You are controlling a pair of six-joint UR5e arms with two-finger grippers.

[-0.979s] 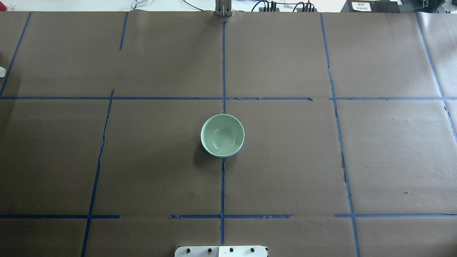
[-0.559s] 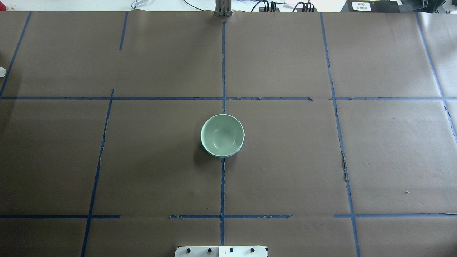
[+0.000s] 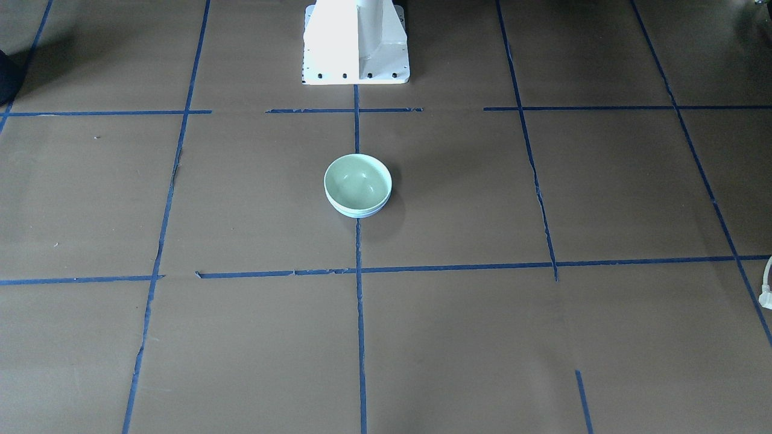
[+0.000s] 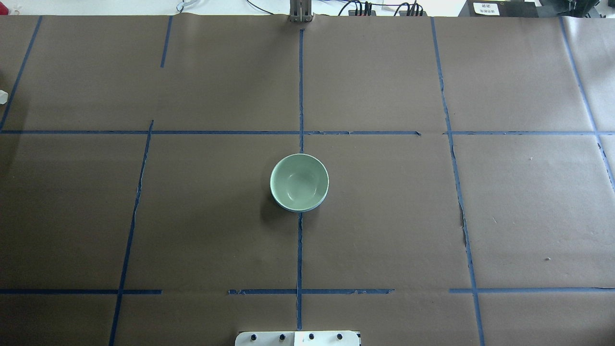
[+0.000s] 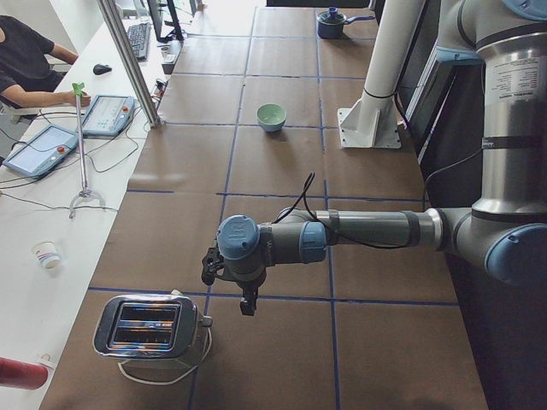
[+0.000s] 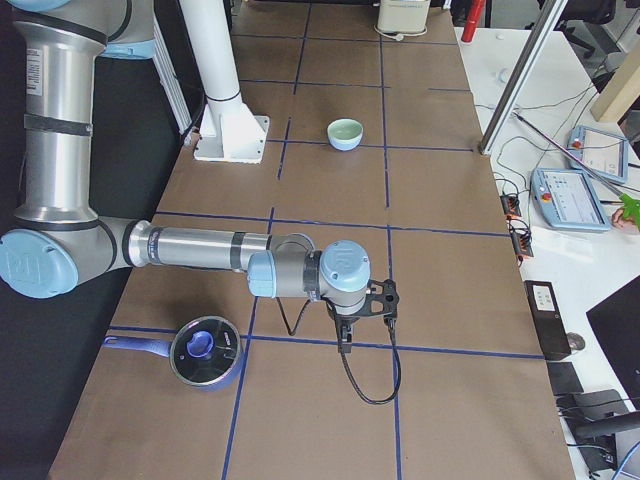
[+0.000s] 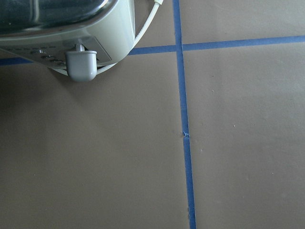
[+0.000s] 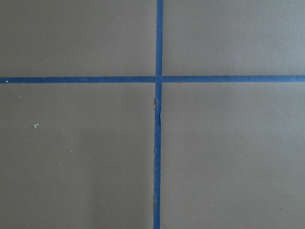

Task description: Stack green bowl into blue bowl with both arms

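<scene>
The table (image 4: pixel 384 230) is covered in brown paper, matt and faintly creased, marked off with blue tape (image 4: pixel 300 250) that is frayed and torn in spots. The green bowl (image 4: pixel 299 181) is smooth and glossy, catching light inside. The blue bowl (image 3: pixel 357 214) under it shows only a thin smooth edge. The left arm (image 5: pixel 367 229) has dull grey metal links and smooth light blue caps. The toaster (image 5: pixel 149 329) has a shiny metal top and pale plastic sides. The pedestal (image 3: pixel 356 42) is glossy white.

No visible change btwn earlier overhead shots & now: green bowl (image 4: pixel 299 181) sits nested in blue bowl (image 3: pixel 357 212), same spot on centre tape line (image 4: pixel 299 250).
</scene>
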